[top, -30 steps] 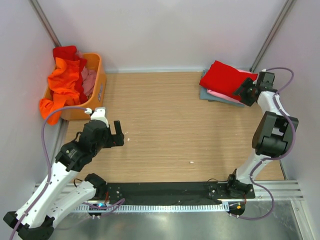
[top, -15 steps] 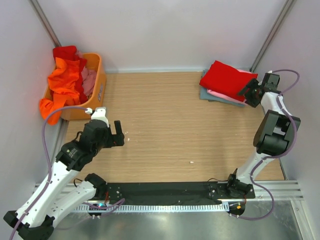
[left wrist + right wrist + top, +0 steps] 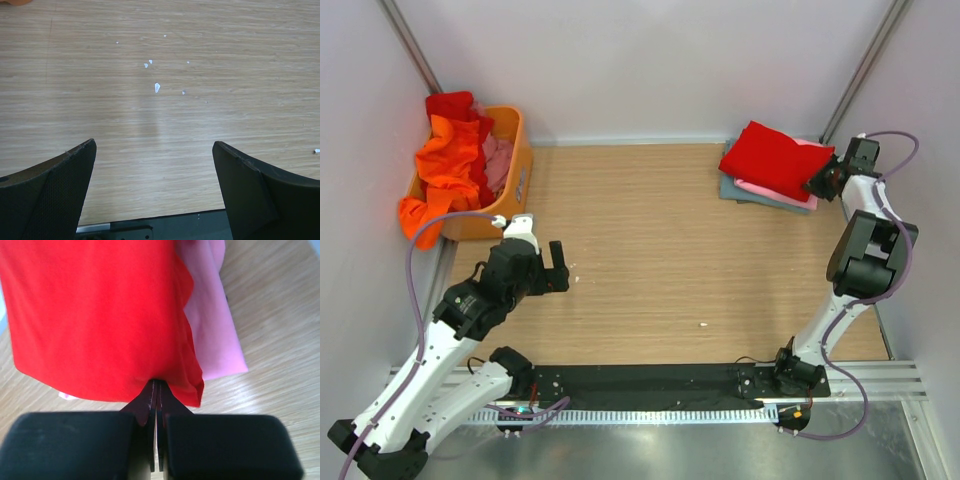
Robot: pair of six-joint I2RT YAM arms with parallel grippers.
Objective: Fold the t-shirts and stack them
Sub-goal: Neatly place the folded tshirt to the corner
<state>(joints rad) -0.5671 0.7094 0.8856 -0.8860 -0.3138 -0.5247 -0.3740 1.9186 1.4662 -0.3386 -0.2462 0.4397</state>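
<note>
Three folded t-shirts are stacked at the back right: a bright red t-shirt (image 3: 775, 158) (image 3: 100, 315) on top, a pink one (image 3: 770, 190) (image 3: 215, 340) under it and a grey-blue one (image 3: 733, 188) at the bottom. My right gripper (image 3: 815, 184) (image 3: 156, 382) is shut, its tips at the red shirt's near edge; no cloth shows between the fingers. My left gripper (image 3: 558, 268) (image 3: 154, 144) hangs wide open and empty over bare wood at the left.
An orange plastic basket (image 3: 521, 150) stands at the back left, with an orange t-shirt (image 3: 445, 165) spilling over its side, a red one (image 3: 450, 103) and a pink one (image 3: 498, 160) inside. White crumbs (image 3: 156, 87) dot the wooden table (image 3: 650, 230). Walls close in on both sides.
My right gripper has drawn back to the right off the red shirt's edge and has shut. The left arm has not moved.
</note>
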